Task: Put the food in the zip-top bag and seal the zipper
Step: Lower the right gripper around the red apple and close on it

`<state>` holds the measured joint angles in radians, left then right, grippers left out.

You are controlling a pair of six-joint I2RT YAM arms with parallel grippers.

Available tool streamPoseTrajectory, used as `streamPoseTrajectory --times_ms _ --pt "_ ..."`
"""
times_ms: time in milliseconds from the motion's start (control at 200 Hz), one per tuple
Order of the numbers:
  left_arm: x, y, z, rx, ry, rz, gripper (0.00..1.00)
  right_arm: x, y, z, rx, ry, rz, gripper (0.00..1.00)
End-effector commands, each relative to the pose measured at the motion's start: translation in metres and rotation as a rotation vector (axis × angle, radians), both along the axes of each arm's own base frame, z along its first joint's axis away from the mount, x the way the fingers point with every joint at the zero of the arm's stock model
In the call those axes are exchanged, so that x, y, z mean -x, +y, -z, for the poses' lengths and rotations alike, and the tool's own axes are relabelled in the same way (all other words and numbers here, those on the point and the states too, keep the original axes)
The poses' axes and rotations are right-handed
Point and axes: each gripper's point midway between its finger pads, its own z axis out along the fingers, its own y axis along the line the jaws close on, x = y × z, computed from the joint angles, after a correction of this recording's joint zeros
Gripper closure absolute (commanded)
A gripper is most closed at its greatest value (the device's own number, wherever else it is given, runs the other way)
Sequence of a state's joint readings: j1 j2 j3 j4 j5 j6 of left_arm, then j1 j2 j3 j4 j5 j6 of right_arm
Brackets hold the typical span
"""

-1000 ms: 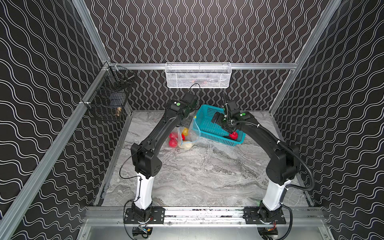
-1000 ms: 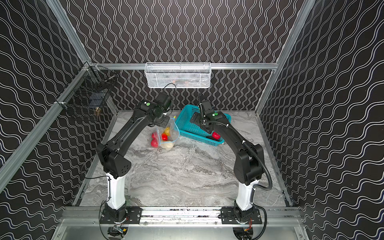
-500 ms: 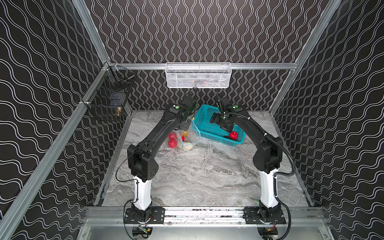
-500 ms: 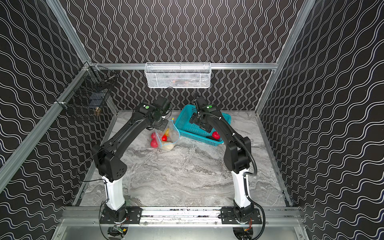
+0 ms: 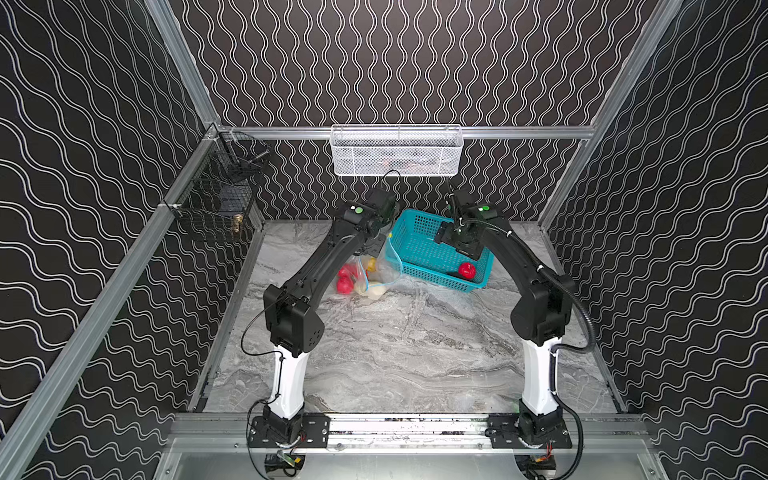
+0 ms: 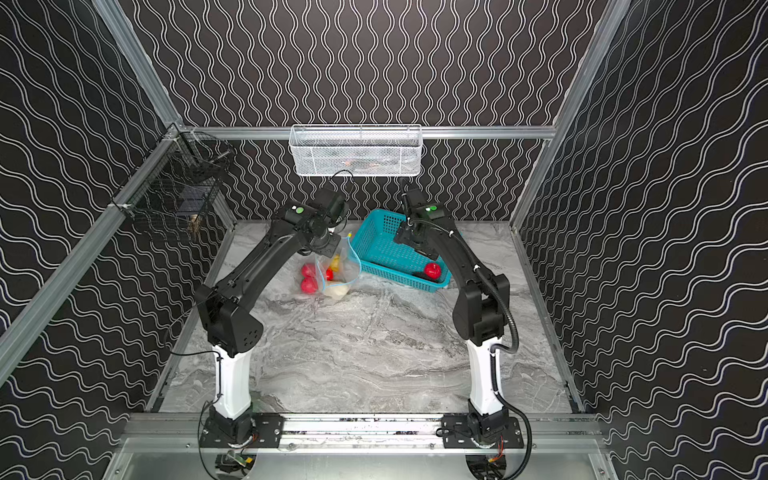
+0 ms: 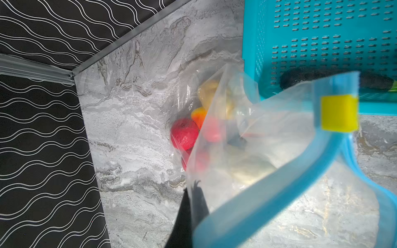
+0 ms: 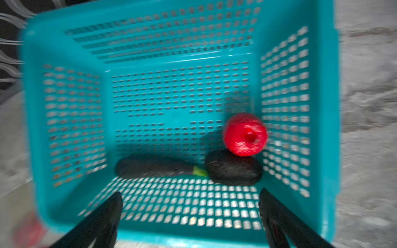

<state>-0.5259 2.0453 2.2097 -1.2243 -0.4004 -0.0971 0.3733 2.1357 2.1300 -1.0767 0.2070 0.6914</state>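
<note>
Clear, crinkly plastic is pinched in our left tool point(image 7: 192, 201). Its fingers are pressed together on the rim of the zip-top bag point(image 7: 247, 150), right at the zipper point(image 7: 268, 193), and they hold that side of the mouth up off the surface point(image 5: 395, 353). The mouth gapes open. We see the yellow slider tab point(image 7: 339, 112) at the end of the blue strip nearest the teal basket point(image 5: 419, 253).

The bag sits toward the far edge of the surface, left of the middle and just beside the basket's left wall. Through the plastic we make out red round pieces point(image 7: 184, 134), a yellowish one point(image 7: 210, 94), an orange one point(image 7: 198, 116) and a pale one point(image 5: 374, 289).

Our right tool point(image 8: 190, 204) hangs over the basket with its fingers spread wide and nothing between them. On the basket floor lie a red round fruit point(image 8: 245, 134), a dark oval piece point(image 8: 234, 169) touching it, and a dark elongated one point(image 8: 154, 167) with a green tip. The two dark ones are against one wall. The wrist view there is blurred.
</note>
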Motion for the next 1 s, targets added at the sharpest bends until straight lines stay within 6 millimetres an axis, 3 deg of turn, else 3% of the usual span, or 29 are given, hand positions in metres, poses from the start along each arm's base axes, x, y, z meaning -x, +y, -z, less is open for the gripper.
streamPoseTrajectory --times_ms 0,365,996 --pt "0.002 0.002 -0.006 0.000 -0.013 0.001 1.00 0.008 -0.013 0.013 0.045 0.061 0.009 0.01" --pt "0.001 0.003 -0.002 -0.017 -0.003 -0.002 1.00 -0.005 -0.037 0.050 0.095 0.130 0.027 0.01" --pt "-0.003 0.004 -0.002 -0.034 -0.007 -0.010 1.00 -0.016 -0.049 0.098 0.161 0.191 0.033 0.01"
